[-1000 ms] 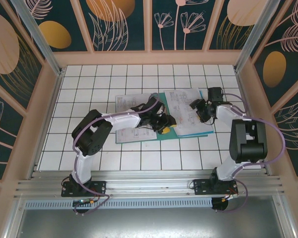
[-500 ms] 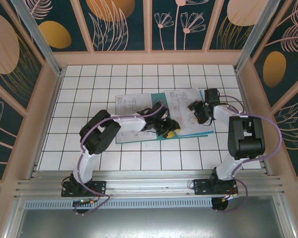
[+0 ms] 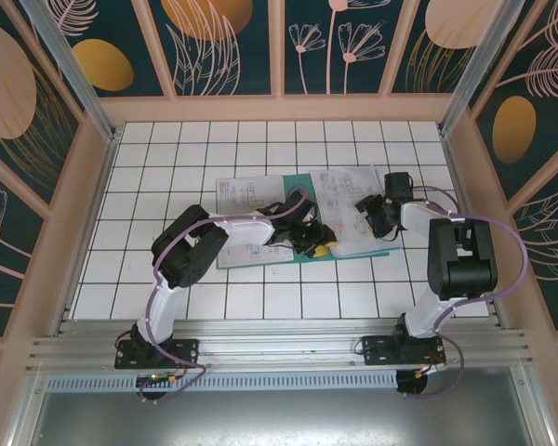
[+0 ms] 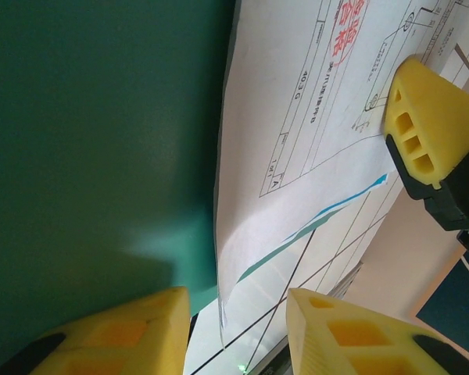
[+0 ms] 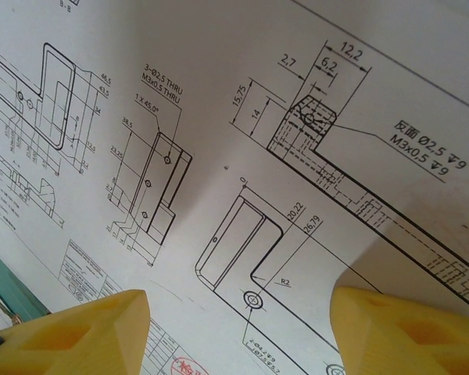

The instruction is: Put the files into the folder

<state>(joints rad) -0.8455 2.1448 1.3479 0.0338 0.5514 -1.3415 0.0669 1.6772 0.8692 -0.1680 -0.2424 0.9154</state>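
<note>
White-tiled tabletop (image 3: 167,167) holds a flat teal-green folder (image 4: 78,117), open at centre. White printed paper sheets (image 3: 349,200) lie on its right half, another sheet (image 3: 246,200) on its left. Left claw (image 3: 313,243) and right claw (image 3: 370,212) gape apart, empty. Closing seems left.

The top external camera sits high above and behind the arm bases, looking steeply down and forward over the whole tiled desk (image 3: 167,279) from well away. The left wrist camera rides just behind the left end effector (image 4: 234,320), with its yellow fingertips (image 4: 102,336) at the lower edge, and looks from very close at the teal folder (image 4: 94,117) and an edge of the files (image 4: 297,117). The right wrist camera, just as close behind the right end effector (image 5: 238,328), faces the printed files almost flat-on, and all three views share this folder-and-paper patch at the desk's middle.
</note>
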